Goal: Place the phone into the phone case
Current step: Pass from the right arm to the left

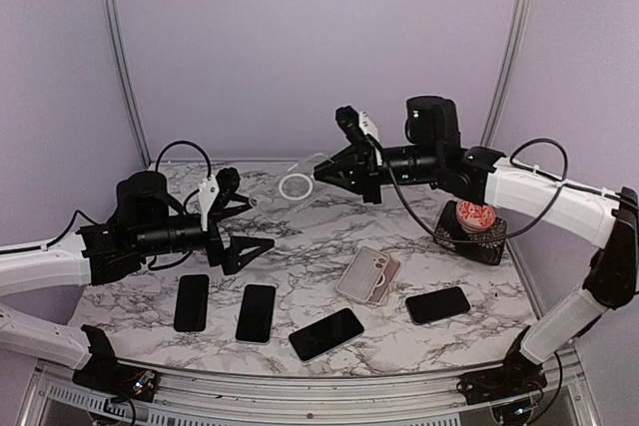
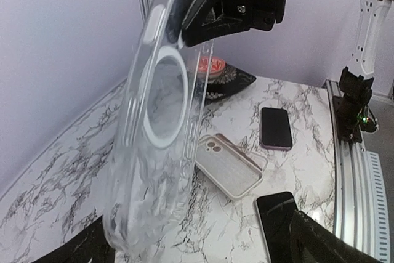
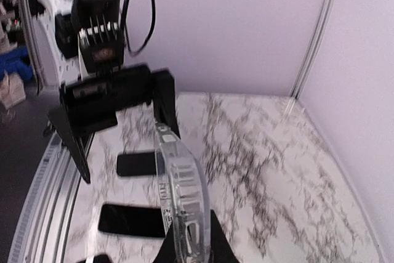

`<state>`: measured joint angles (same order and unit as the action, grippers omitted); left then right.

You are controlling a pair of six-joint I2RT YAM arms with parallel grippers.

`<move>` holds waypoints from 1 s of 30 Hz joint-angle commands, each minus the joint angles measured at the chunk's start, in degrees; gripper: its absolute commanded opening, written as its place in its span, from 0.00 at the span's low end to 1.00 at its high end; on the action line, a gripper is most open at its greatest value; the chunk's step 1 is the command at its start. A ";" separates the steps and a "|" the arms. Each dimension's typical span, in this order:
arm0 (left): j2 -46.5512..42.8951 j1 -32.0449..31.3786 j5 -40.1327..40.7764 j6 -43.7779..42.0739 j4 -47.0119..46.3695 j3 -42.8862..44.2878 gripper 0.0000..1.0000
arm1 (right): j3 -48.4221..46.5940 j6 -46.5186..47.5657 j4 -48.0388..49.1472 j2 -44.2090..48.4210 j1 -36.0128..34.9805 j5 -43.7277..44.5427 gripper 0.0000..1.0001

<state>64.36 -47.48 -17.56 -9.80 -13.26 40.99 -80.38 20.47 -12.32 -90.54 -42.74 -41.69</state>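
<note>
The right end effector (image 1: pixel 321 173) pinches the clear case (image 1: pixel 296 186) by one edge, aloft toward 12 o'clock — phones (image 1: pixel 257 312) lie at 6. The left end effector (image 1: pixel 255 221), spread open, could knock it loose — slippery plastic twists.

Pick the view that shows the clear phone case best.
Left wrist: the clear phone case fills the frame, its white ring plain. Right wrist shows it edge-on, held by the right gripper; top external shows it small and faint.
</note>
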 commanded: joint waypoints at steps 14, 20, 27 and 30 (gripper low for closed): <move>4.02 -0.90 -15.34 24.47 -42.87 6.70 0.99 | 18.17 -30.38 70.30 10.03 -4.37 -2.61 0.00; 5.15 -2.38 -13.52 24.47 -45.18 7.33 0.34 | 18.10 -30.42 69.31 8.66 -4.54 -2.41 0.00; 2.12 -2.44 -6.99 20.94 -41.94 3.51 0.00 | 15.09 -22.16 55.23 11.15 -2.83 -2.91 0.34; -0.29 -2.44 0.10 15.75 -31.08 3.72 0.00 | 11.73 -14.29 35.50 13.37 0.61 -1.50 0.46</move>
<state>67.64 -49.74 -25.69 11.42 -52.99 44.84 -63.24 -3.38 44.38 -81.03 -45.71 -44.58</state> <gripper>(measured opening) 0.054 0.401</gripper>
